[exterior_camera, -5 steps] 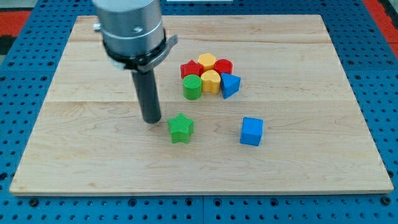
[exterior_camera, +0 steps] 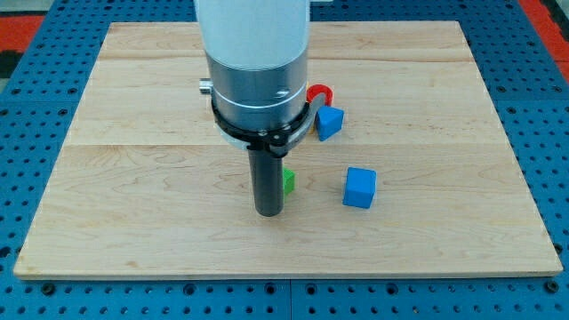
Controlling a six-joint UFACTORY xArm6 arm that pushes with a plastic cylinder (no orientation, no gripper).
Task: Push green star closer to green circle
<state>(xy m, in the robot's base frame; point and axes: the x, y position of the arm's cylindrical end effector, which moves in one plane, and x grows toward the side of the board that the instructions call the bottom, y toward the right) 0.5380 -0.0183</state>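
Observation:
My tip [exterior_camera: 268,213] rests on the board below the middle. The rod and the arm's body hide most of the green star [exterior_camera: 288,182]; only a small green edge of it shows just right of the rod, above the tip. The green circle is hidden behind the arm. Of the cluster at the view's top middle, only part of a red block [exterior_camera: 320,93] and a blue block [exterior_camera: 330,122] show to the right of the arm.
A blue cube [exterior_camera: 360,188] sits alone to the right of my tip. The wooden board [exterior_camera: 133,222] lies on a blue pegboard surface. The yellow blocks and the other red block are hidden behind the arm.
The arm has moved right and toward the view's bottom, from left of the green star to in front of it. It now covers the star and most of the cluster.

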